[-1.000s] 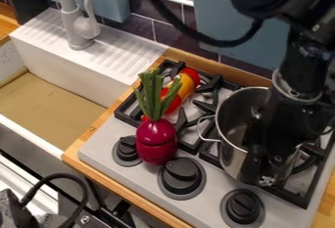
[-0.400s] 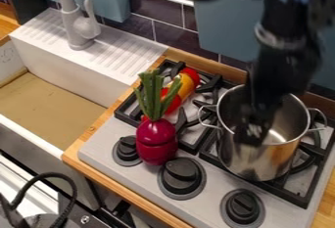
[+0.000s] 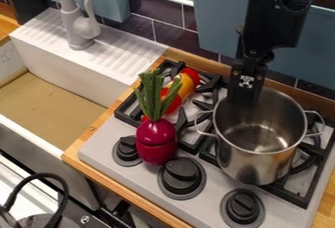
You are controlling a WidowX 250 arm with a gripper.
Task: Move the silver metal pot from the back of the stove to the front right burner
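The black gripper (image 3: 245, 95) hangs from the top over the back left rim of a shiny metal pot (image 3: 258, 161), its lower end near the rim; whether it touches is unclear. The pot stands on the right burner, a wire handle on each side, its inside bare. Left of it, a dark red beet-like toy (image 3: 155, 141) with long green stems stands at the stove's front left, by the knobs. Behind those stems, a red and orange toy (image 3: 187, 81) lies on the left burner grate, partly hidden.
The stove (image 3: 203, 193) has black grates and several black knobs (image 3: 181, 175) along its front. To the left is a white sink (image 3: 78, 78) with a grey faucet (image 3: 80, 26). Blue bins (image 3: 219, 24) hang on the tiled wall behind; a black cable (image 3: 40, 177) loops at lower left.
The gripper has moved up and back from the pot's front side to its back left rim. The pot sits slightly differently, while both toys have stayed put.
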